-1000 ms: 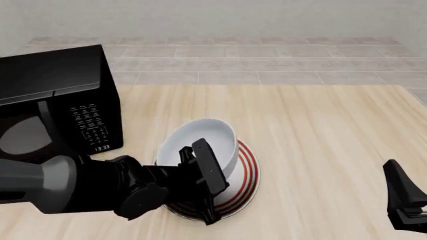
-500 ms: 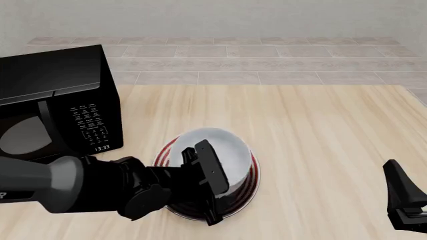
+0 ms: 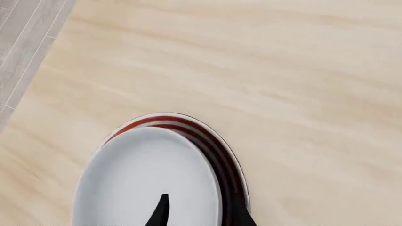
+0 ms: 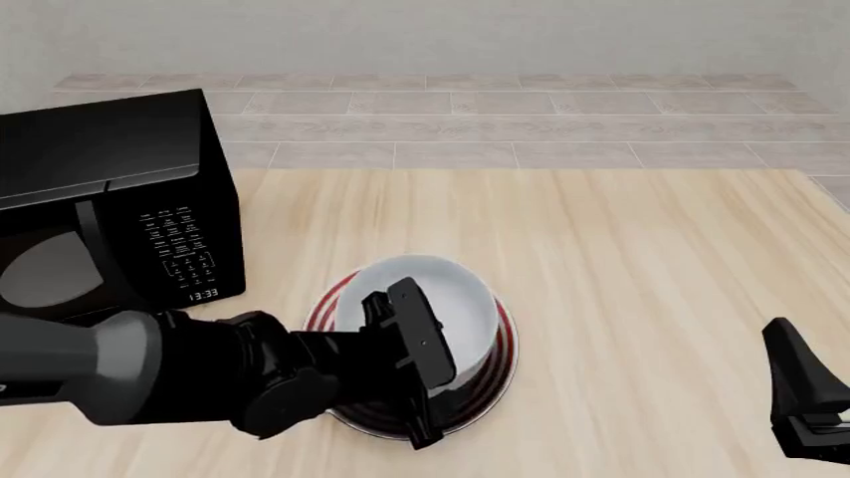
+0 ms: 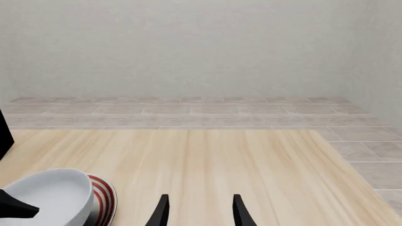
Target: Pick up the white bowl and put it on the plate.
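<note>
The white bowl (image 4: 445, 289) sits upright on the red-ringed plate (image 4: 504, 349) at the table's near centre. My left gripper (image 4: 425, 370) is at the bowl's near side. In the left wrist view one finger (image 3: 161, 212) is inside the bowl (image 3: 144, 179) and the other finger (image 3: 243, 220) is outside over the plate (image 3: 213, 146). There is a gap between the inner finger and the rim, so the gripper is open. My right gripper (image 4: 805, 403) is open and empty at the near right, far from the bowl (image 5: 44, 193) and plate (image 5: 105, 197).
A black microwave (image 4: 106, 199) stands at the table's left, close to the plate. The table's back edge meets a tiled floor strip and a wall. Bare wood stretches to the right of the plate.
A second ago the bowl hung tilted above the plate in my left gripper. It has come down level onto the plate, and the fingers have loosened around its rim. The right arm has not moved.
</note>
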